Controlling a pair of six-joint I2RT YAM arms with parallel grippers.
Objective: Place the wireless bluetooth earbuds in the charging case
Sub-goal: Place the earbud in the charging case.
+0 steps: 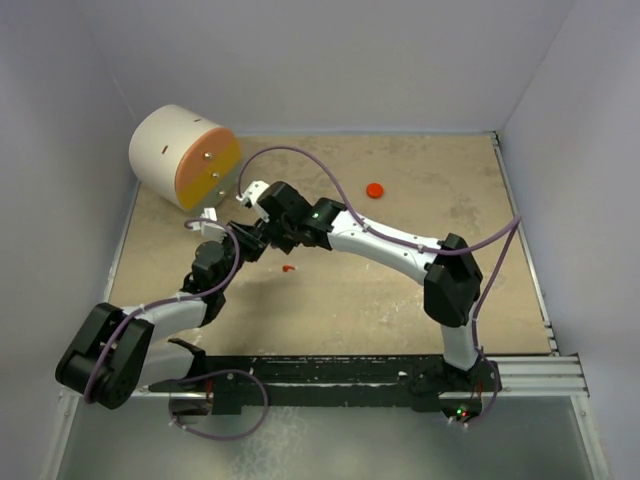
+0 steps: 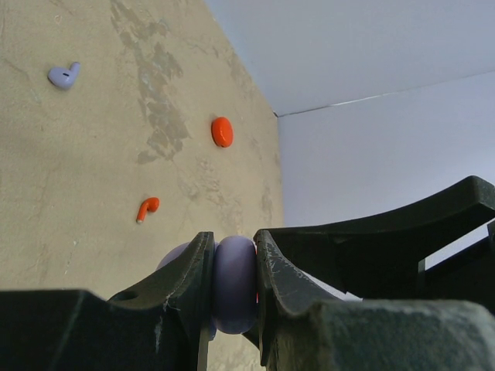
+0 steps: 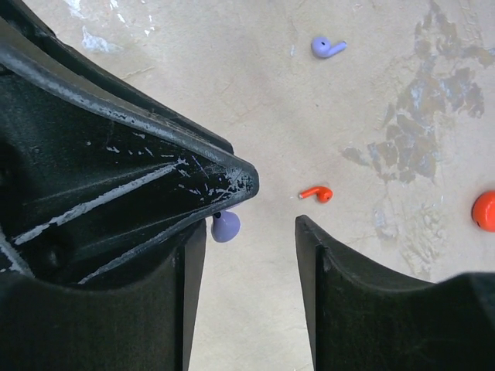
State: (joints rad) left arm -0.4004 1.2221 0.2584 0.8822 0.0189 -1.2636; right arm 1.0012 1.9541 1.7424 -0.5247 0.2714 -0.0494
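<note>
Two black fingers (image 2: pixel 186 270) of the left claw (image 2: pixel 234 241) are pressed against a lavender case (image 2: pixel 234 290). They pinch it edge-on, so it stands upright between the pads. Beyond it in the left wrist view lies the beige table (image 2: pixel 69 232). A red earbud (image 2: pixel 147 207) lies nearest the claw and a red case (image 2: pixel 222 131) farther off. A lavender earbud (image 2: pixel 64 75) lies farthest, toward the upper left. All three lie well apart. Dark parts of the right arm (image 2: pixel 387 247) fill the right side of this view.

In the right wrist view the right claw (image 3: pixel 249 232) is spread, with nothing between its fingers and mostly bare table showing in the gap. A scratched black wedge (image 3: pixel 139 185) reaches in from the left, above the claw's left finger. A small rounded lavender piece (image 3: pixel 225 226) peeks out from under its tip. Whether that is an earbud or part of the case cannot be told. The red earbud lies on the table just beyond the gap, nearer the right finger. The lavender earbud lies far up the view, and the red case is cut off by the right edge.

From the top camera both arms reach to the left middle of the table, where the claws meet in a dark cluster. Their fingers cannot be made out there. The red earbud lies just on the near side of that cluster. The red case sits well apart, farther back and to the right. A cream drum (image 1: pixel 165 150) with an orange face lies on its side in the far left corner.
</note>
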